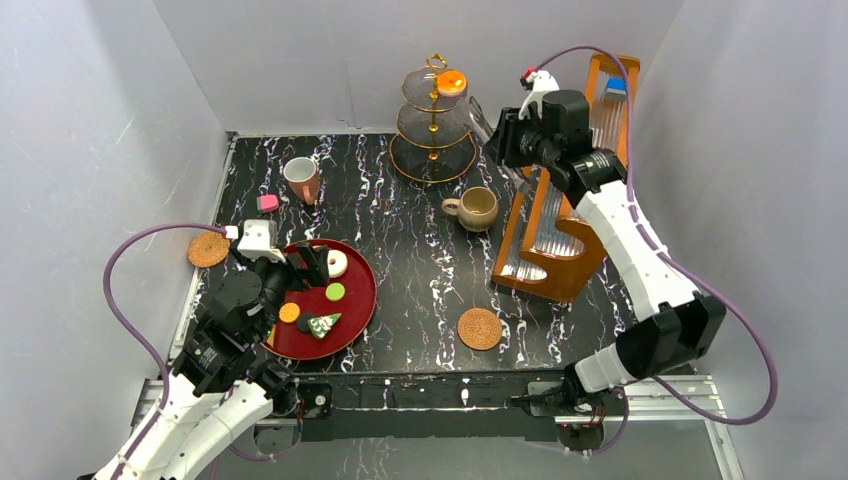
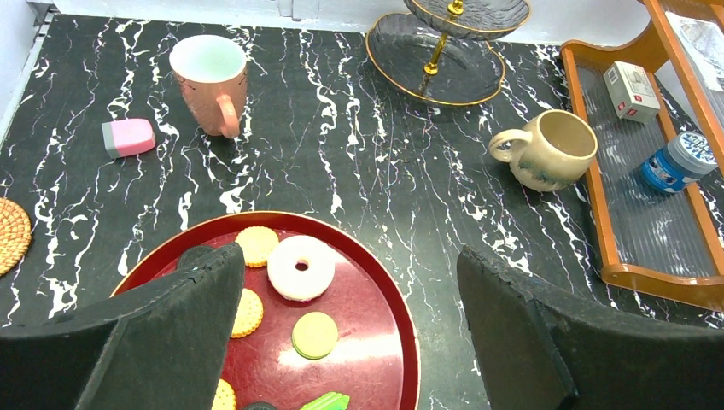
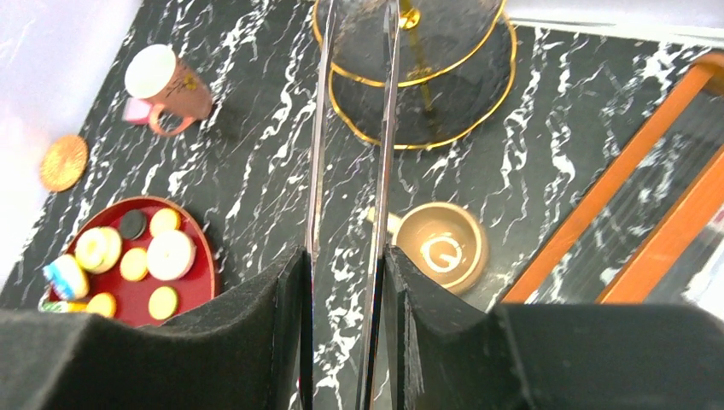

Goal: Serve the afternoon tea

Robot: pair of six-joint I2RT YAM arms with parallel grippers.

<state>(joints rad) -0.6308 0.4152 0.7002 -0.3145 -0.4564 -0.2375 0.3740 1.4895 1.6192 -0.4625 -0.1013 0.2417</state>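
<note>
The gold three-tier stand (image 1: 433, 120) stands at the back with an orange donut (image 1: 451, 82) on its top tier. My right gripper (image 3: 346, 282) is shut on the tongs (image 3: 318, 128), whose two metal arms reach over the stand's lower tiers (image 3: 444, 120); their tips are out of frame. The beige mug (image 1: 478, 207) sits below them, and the white-lined mug (image 1: 301, 179) stands at the back left. My left gripper (image 2: 350, 342) hangs open over the red tray (image 2: 376, 282), which carries a white donut (image 2: 300, 266), a green cookie (image 2: 314, 334) and yellow cookies (image 2: 257, 244).
A pink eraser (image 1: 267, 203) lies by the white-lined mug. One woven coaster (image 1: 208, 249) sits at the left edge and another (image 1: 479, 328) near the front. A wooden rack (image 1: 560, 230) on the right holds a small box (image 2: 632, 90) and a blue jar (image 2: 679, 161).
</note>
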